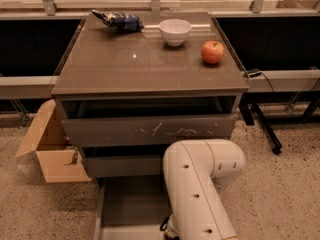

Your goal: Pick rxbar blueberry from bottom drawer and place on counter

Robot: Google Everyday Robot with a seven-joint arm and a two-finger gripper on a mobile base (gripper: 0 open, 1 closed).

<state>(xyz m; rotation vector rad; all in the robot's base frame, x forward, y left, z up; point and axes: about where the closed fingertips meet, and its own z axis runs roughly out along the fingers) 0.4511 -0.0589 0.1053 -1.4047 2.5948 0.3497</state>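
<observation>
Camera view: the bottom drawer point(131, 204), shallow and grey-brown with a plain flat floor and thin side walls, stands pulled out at the lower middle of the frame. The bare left part of its floor shows. The thick white jointed robot arm point(200, 184) reaches down over its right part and blocks the view there. The rxbar blueberry cannot be made out; no part of it shows on the floor that can be seen, and the rest lies behind the arm.

The gripper point(165, 227) is at the bottom edge, low over the drawer. Only a dark sliver shows beside the arm's lower left side, so I cannot tell whether it is open or closed, or whether it holds anything.

Above the bottom drawer sit the plain-fronted middle drawer point(125, 165) and the scratched-front top drawer point(150, 130), which stands slightly out.

The counter point(125, 69), a glossy grey-brown square top, fills the upper middle. On it are a blue-and-white snack bag point(120, 20) at the back left, a white round bowl point(175, 31) at the back centre and a red apple point(212, 52) near the right edge, all apart from one another.

An open brown cardboard box point(50, 144) rests on the speckled floor point(40, 209) at the left, beside the cabinet.
</observation>
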